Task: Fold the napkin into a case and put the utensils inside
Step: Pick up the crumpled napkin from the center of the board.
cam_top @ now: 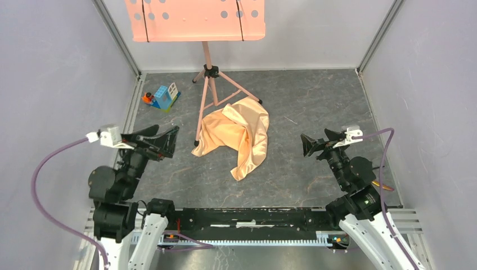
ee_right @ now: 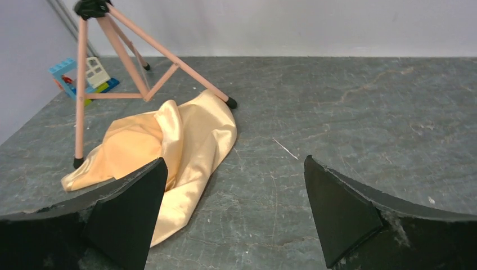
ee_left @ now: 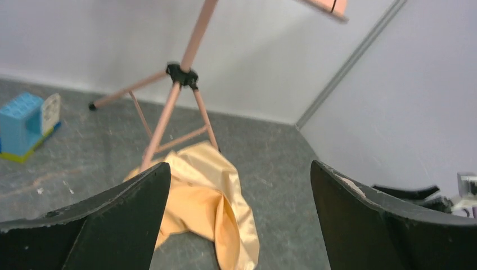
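Note:
The napkin (cam_top: 236,134) is a shiny peach-orange cloth lying crumpled in a heap on the dark table, partly under the legs of a music stand. It also shows as the napkin (ee_left: 208,202) and the napkin (ee_right: 169,146) in the wrist views. My left gripper (cam_top: 171,140) hovers open to the left of it, apart from the cloth. My right gripper (cam_top: 306,147) hovers open to the right, also apart. Both hold nothing. The left gripper (ee_left: 241,169) and right gripper (ee_right: 235,163) have wide gaps. No case is in view, but utensils lie partly hidden behind my right arm.
A pink music stand tripod (cam_top: 209,84) stands behind the napkin, with its perforated tray (cam_top: 194,19) overhead at the back. A blue toy block set (cam_top: 164,97) sits at the back left. Grey walls enclose the table (cam_top: 315,101) on three sides.

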